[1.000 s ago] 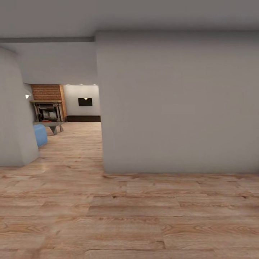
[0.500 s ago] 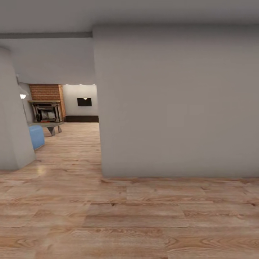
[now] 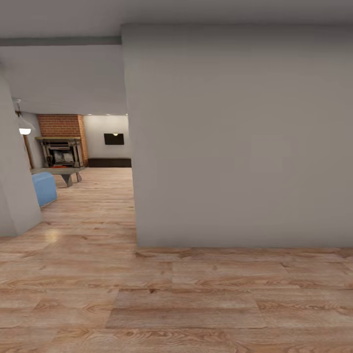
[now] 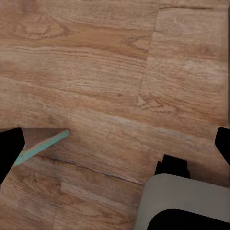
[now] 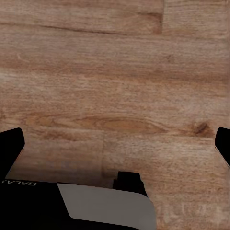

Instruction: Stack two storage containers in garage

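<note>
With both end effectors, left (image 4: 115, 143) and right (image 5: 115, 143), spread apart and empty over the plank floor (image 3: 196, 304), your base could clip the grey wall corner (image 3: 135, 196) at centre-left as you turn toward the living room (image 3: 83, 147) at left, its containers too far to make out.

Head cam: forward and slightly down a hallway, grey wall (image 3: 240, 137) close ahead on the right, living room (image 3: 83, 147) far off through the opening at left. Left wrist cam: straight down, close over the wood-plank floor (image 4: 110, 81), fingertips (image 4: 9, 148) at frame edges. Right wrist cam: same downward aim, close on planks (image 5: 115, 72). Shared by all three: the plank flooring (image 3: 176, 294).
</note>
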Controlling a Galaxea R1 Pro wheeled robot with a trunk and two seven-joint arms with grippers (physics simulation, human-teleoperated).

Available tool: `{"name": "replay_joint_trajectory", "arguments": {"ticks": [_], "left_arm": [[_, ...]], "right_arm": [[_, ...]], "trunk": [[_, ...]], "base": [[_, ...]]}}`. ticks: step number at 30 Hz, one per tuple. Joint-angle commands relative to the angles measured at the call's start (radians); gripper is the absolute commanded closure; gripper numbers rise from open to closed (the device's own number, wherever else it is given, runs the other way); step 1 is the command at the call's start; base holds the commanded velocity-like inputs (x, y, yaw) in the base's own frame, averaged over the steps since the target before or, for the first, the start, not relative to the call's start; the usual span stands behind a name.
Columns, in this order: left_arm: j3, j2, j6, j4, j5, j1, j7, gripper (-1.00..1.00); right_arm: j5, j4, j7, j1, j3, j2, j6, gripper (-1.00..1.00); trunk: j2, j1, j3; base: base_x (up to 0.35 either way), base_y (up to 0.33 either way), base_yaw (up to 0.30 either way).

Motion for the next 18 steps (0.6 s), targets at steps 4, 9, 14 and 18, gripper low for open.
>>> {"name": "replay_joint_trajectory", "arguments": {"ticks": [4, 9, 14, 18], "left_arm": [[-0.002, 0.000, -0.009, 0.004, 0.010, -0.002, -0.001, -1.00], [-0.002, 0.000, -0.009, 0.004, 0.010, -0.002, -0.001, -1.00], [-0.002, 0.000, -0.009, 0.004, 0.010, -0.002, -0.001, -1.00], [-0.002, 0.000, -0.009, 0.004, 0.010, -0.002, -0.001, -1.00]], "right_arm": [[0.009, 0.004, 0.000, -0.002, -0.001, -0.002, -0.007, -1.00], [0.010, 0.004, 0.000, -0.002, -0.001, -0.002, -0.007, -1.00], [0.009, 0.004, 0.000, -0.002, -0.001, -0.001, -0.007, -1.00], [0.010, 0.004, 0.000, -0.002, -0.001, -0.001, -0.007, -1.00]], "trunk": [[-0.001, 0.001, -0.001], [-0.001, 0.001, -0.001], [-0.001, 0.001, -0.001], [-0.001, 0.001, -0.001]], "base": [[0.341, 0.000, 0.000], [0.341, 0.000, 0.000], [0.341, 0.000, 0.000], [0.341, 0.000, 0.000]]}}
